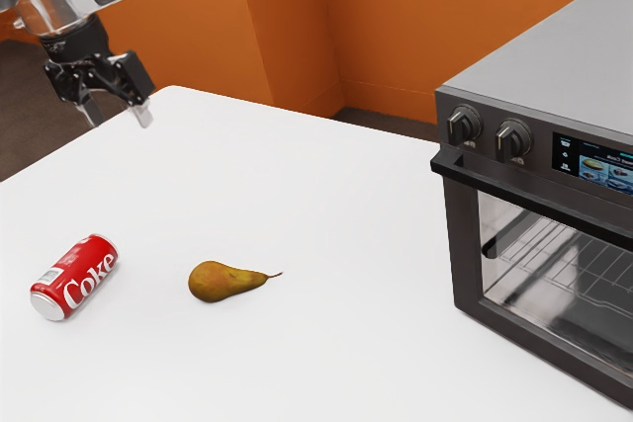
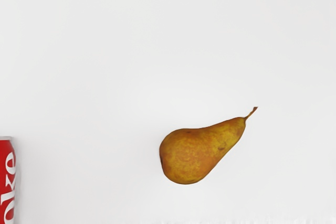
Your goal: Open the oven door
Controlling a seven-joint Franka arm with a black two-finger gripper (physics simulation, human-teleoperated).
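Cola can (image 1: 74,277) and pear (image 1: 224,282) lie on their sides nearest me on the desk (image 1: 297,363), clear of each other and both out of the job. Beyond them, toward the exterior view's right, sits the oven (image 1: 564,61), its door (image 1: 463,254) shut. The handle (image 1: 539,199) is a long level bar across the door's top, just under the knobs (image 1: 463,126). Through the glass I see a wire rack (image 1: 574,256); whether anything rests on it, I can't tell. Farthest off, above the desk's far side, hang the fingers (image 1: 119,115), spread well apart, empty and pointing down. From them, the handle lies well away toward the exterior view's right. I'd say the reach comes first, with a turn of the hand so one finger goes above the bar and one below. Coming in high could bump a knob.
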